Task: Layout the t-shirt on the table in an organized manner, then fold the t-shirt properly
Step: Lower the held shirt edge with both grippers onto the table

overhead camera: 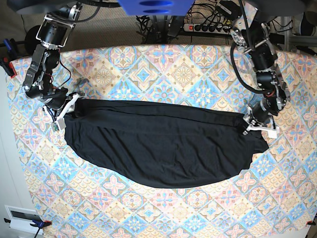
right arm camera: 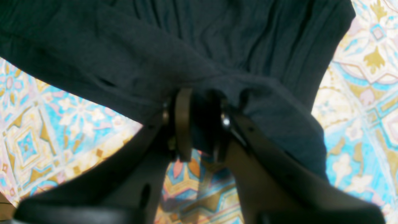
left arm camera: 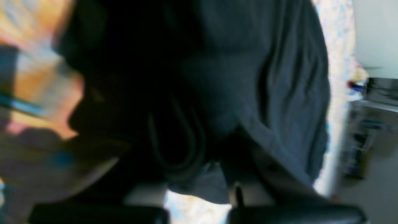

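2 grippers at t-shirt point(overhead camera: 163, 148): left gripper point(overhead camera: 253, 125) near table point(overhead camera: 148, 64) right edge, right gripper point(overhead camera: 67, 110) near left edge. You've spread it; folding remains.

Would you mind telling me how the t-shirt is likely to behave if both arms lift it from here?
Probably floppy: the t-shirt lies straight between the right gripper and left gripper while its lower edge bellies out. It looks thin and creased, so likely light. It may drag on the table.

One black t-shirt point(overhead camera: 163, 146) on one patterned table point(overhead camera: 148, 69) — two robot arms, each ending in one gripper — left point(overhead camera: 256, 124), right point(overhead camera: 67, 110)
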Motion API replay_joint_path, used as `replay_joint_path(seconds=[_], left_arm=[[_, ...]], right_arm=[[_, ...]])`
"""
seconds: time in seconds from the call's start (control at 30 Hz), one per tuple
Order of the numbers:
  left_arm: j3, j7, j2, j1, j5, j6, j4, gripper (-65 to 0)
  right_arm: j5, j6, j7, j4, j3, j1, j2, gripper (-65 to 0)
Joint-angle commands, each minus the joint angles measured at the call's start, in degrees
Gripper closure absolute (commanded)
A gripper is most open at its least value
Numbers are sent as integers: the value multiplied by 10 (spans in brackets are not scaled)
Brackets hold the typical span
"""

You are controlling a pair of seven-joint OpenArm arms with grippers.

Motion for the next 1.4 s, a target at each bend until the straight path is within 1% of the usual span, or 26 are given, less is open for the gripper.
replay_joint_path(seconds=[0.0,0.07,0.1,0.23,0.33,0.4,0.57,0.67,1.0,1.13,1.2,1.23,1.37], left_arm=[[2,19,-6,-8,8,6,3,0],[1,19,-11,-8,8,6,16,-14],[1,19,-14,-7,8,6,30,0],[1,22,-16,5,8,6,75,0],[1,25,-16,6,12,6,104,0],[1,25,-16,6,12,6,110,0],[2,25,-16,10,10,6,111,0],[2,25,-16,18,9,6,111,0],[2,25,-16,18,9,6,111,0],[2,25,-16,18,9,6,111,0],[2,25,-16,18,9,6,111,0],[2,25,-16,18,9,6,111,0],[2,25,-16,18,9,6,111,0]], right_arm=[[7,1,6,18,13,-4,10,-109],[7,1,5,36,39,-15,10,-109],[7,1,4,47,52,-19,10,-109],[7,1,-23,59,94,-26,10,-111],[7,1,-32,54,107,-25,10,-113],[7,1,-35,54,107,-24,10,-134],[7,1,-36,53,108,-22,10,-227],[8,1,-36,52,108,-24,10,-253],[9,1,-36,-12,112,-26,7,-258],[9,1,-36,-56,153,-22,-4,-259],[10,1,-36,-73,162,-21,-5,-261],[15,1,-33,-81,165,-20,-7,-262],[70,1,-30,-113,165,3,-10,-262]])
